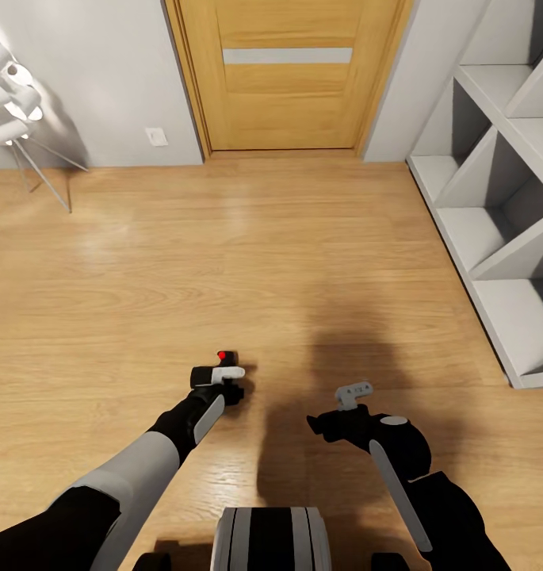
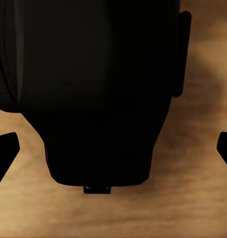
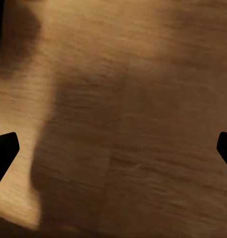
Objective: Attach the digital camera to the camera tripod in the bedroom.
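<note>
Light wood floor fills the scene, running up to a wooden door in the far wall, with a white shelf unit along the right side and a thin-legged white lamp at the far left.

Digital camera: small, black, red dot on top, held in the left gripper above the floor in the near middle, well clear of the door, shelf unit and lamp. The left wrist view shows its dark body close up, directly ahead and centred between the two fingertips.

Left gripper: right at the camera, holding it. The fingertips stand wide apart at either side of the wrist view, so the jaws are spread wide around the held camera.

Right gripper: to the right of the camera, clearly apart from it, over bare floor. Jaws likewise spread; empty.

Assessment: the left arm already has the camera. The camera's long axis cannot be read reliably. Open floor lies all round, leaving ample room to manoeuvre. Carrying the camera to the tripod is judged the next requirement.
</note>
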